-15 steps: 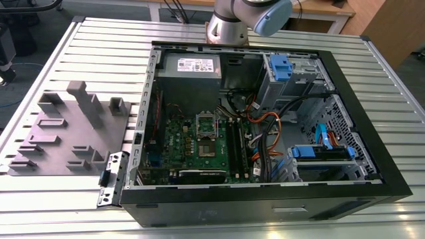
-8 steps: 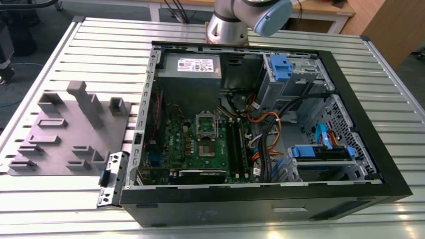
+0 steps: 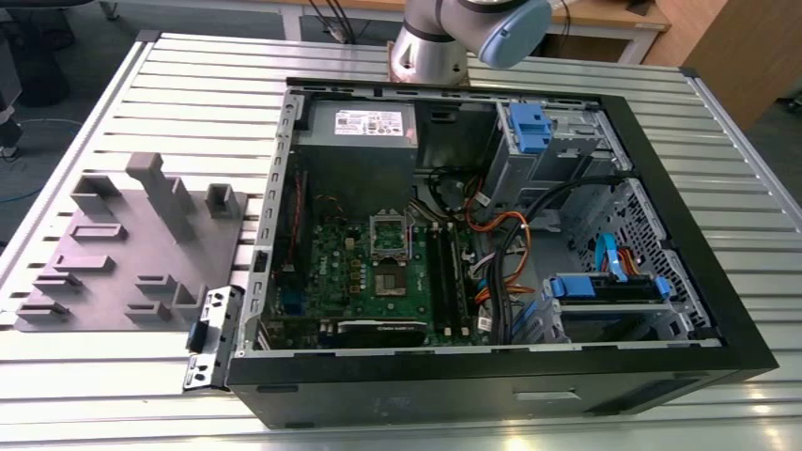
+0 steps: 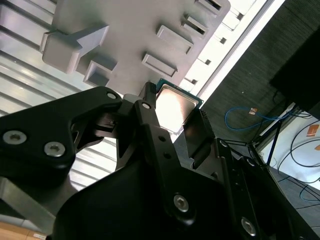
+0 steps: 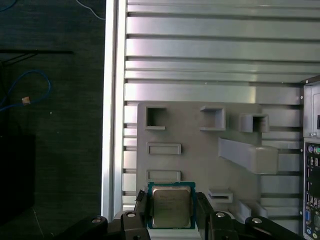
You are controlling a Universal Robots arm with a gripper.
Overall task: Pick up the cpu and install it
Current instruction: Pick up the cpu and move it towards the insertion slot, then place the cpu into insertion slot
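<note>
Item: cpu (image 5: 171, 206), a small flat square chip with a pale silvery metal top and a green rim. Location: in both wrist views it sits between the two black fingers (image 5: 202, 212) of the gripper (image 4: 172, 107), raised well clear of the grey moulded plastic tray (image 5: 200, 160) that lies beneath it. Jaw state: closed onto two opposite edges of the chip, pinching it with the metal top facing the cameras. Surroundings, exterior view: the tray rests on the ribbed aluminium table (image 3: 188, 85) at nine o'clock of the open black computer case (image 3: 501, 376). The silver-and-blue arm (image 3: 439, 47) rises at twelve o'clock of the case. The green motherboard (image 3: 338, 272) lies on the case floor, with the shiny rectangular metal socket frame (image 3: 391, 233) near its middle. Bundled orange, black and blue cables (image 3: 501, 254) run at three o'clock of that frame. Step in hand, as judged: carrying the gripped chip from the tray side toward the socket. Handling notes: hold by the edges alone and with modest force, since the chip is thin and its underside should touch nothing. Keep it level so it cannot pivot between the pads. Travel high enough to pass the case's nine o'clock wall. Stay away from the cables. Bring the chip square to the frame, its edges parallel to the socket's, and avoid any sideways slide once it is low.
</note>
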